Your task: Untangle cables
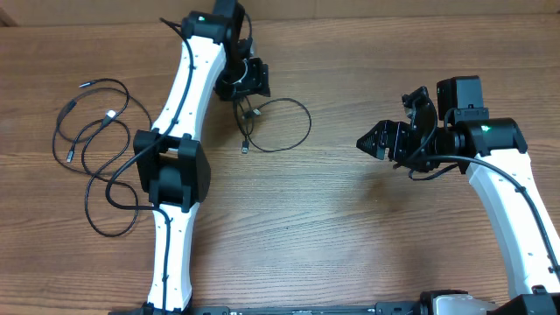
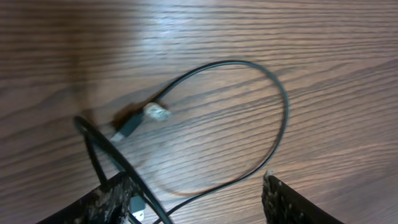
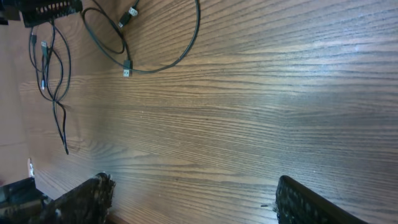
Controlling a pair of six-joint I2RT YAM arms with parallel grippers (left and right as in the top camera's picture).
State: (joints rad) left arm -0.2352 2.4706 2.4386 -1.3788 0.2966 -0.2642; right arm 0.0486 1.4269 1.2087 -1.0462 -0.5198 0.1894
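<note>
One thin black cable [image 1: 309,122] lies in a loose loop on the wooden table, just right of my left gripper [image 1: 249,98]. In the left wrist view the loop [image 2: 287,112] curves ahead, with a silver-tipped plug [image 2: 157,112] and a black plug [image 2: 127,127] inside it. Two strands of it pass between the spread fingers of my left gripper [image 2: 199,208], close to the left finger [image 2: 106,202]. More cables [image 1: 109,115] lie tangled at the far left. My right gripper [image 1: 372,140] hovers open over bare wood, well right of the loop [image 3: 198,25].
The left arm's white links and black elbow [image 1: 171,171] stretch across the table between the tangled cables and the loop. The right wrist view shows bare wood grain beneath its fingers [image 3: 308,202].
</note>
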